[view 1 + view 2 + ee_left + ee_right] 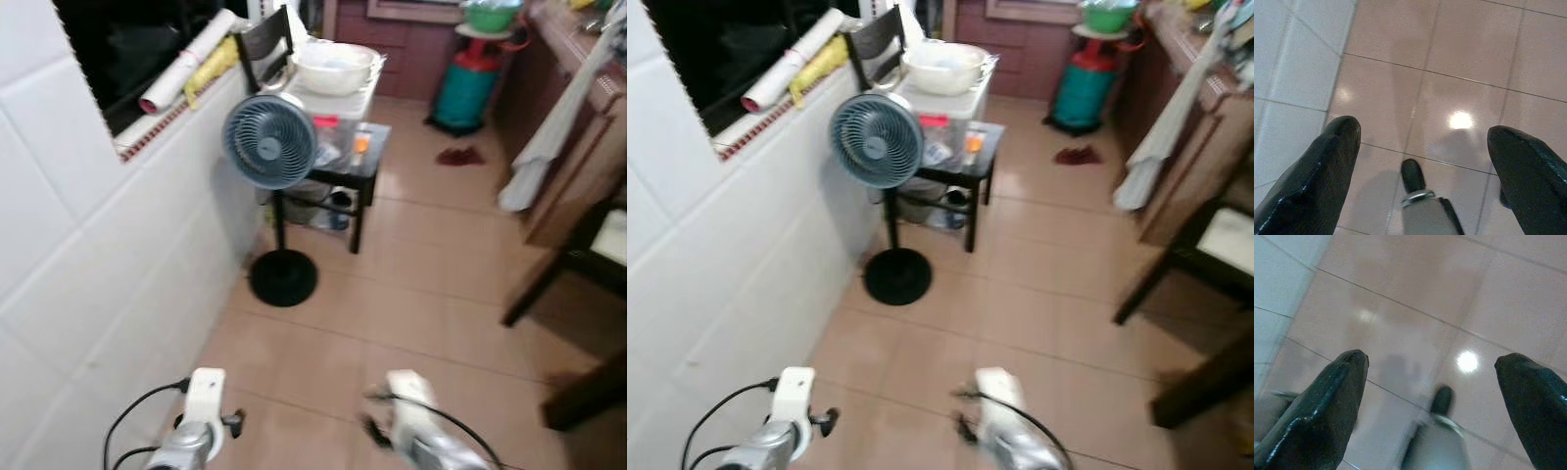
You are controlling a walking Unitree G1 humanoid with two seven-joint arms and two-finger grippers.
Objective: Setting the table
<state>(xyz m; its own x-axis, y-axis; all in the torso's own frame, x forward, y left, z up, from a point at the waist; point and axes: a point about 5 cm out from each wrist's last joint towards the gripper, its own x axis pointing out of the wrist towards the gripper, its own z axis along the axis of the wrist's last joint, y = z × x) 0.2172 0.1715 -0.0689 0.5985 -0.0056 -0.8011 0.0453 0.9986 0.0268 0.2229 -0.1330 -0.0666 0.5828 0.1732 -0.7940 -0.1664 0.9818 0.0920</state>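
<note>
Left gripper [1422, 142] and right gripper [1432, 372] both spread wide, empty, over tiled floor [431, 294], fan [270, 142] beside white wall [88, 284]

Ahead of us a fan [269, 142] stands on the floor [431, 294] beside the left wall [88, 284]. Just behind it is a small surface [370, 147] bearing a bowl [335, 67]; a gas cylinder [468, 86] stands farther back, right.
</note>
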